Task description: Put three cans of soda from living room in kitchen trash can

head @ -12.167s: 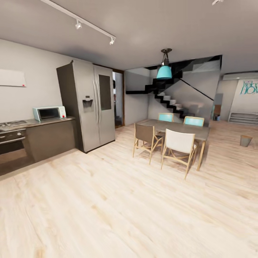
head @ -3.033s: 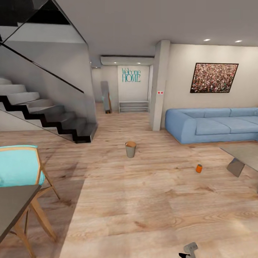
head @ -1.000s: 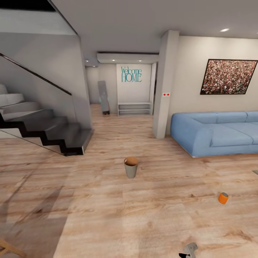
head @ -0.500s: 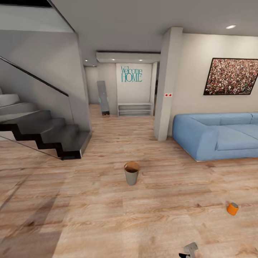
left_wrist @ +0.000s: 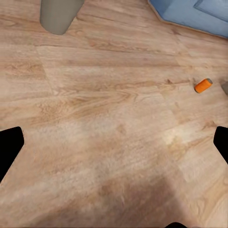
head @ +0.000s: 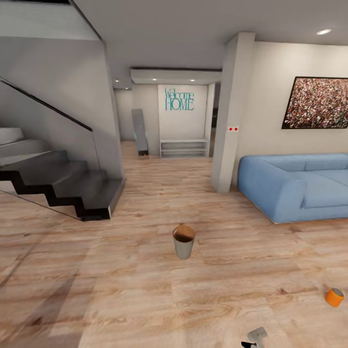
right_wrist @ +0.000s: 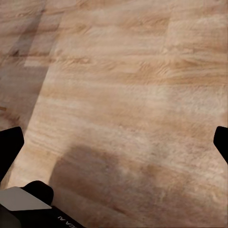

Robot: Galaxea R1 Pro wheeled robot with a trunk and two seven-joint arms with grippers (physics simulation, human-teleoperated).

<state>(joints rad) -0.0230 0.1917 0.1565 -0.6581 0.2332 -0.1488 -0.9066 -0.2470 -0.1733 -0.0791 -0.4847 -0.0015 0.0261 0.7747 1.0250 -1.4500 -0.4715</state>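
The tash can point(head: 184, 241) stands upright on the plank floor mid-room, light grey outside and brown inside. One orange can of soda point(head: 334, 297) stands on the floor to its right, well apart from it. The left wrist view shows the bin point(left_wrist: 59, 14) at one edge and the same orange can point(left_wrist: 203, 85) standing upright. My left gripper point(left_wrist: 114, 145) is open over bare floor, with its dark fingertips point(left_wrist: 9, 147) at the frame's sides. My right gripper point(right_wrist: 114, 142) is open too, above bare planks. The other two cans are out of view.
A blue sofa point(head: 299, 188) fills the right side, beside a white pillar point(head: 232, 111). Black stairs point(head: 63, 186) with a glass rail rise at the left. A hallway with a low shelf point(head: 183, 147) lies straight ahead. A grey part of my body point(head: 256, 335) shows at the bottom edge.
The view has advanced toward the living room: the bin and the orange can sit lower and nearer in the picture. The dining chair and the low table have left the frame.
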